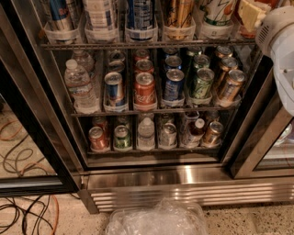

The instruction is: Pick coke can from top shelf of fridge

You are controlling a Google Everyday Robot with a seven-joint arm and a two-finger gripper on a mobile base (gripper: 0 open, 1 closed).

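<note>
Camera view: the gripper [250, 13] is at the right end of the top shelf [138, 45] of the fridge [183, 179], well away from the coke can [245, 31], which is in plain view; open or closed cannot be told

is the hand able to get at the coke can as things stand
Probably yes. The coke can stands frontmost in its row, the fridge is open, and nothing is before it. The hand is at the top right, well off it.
</note>
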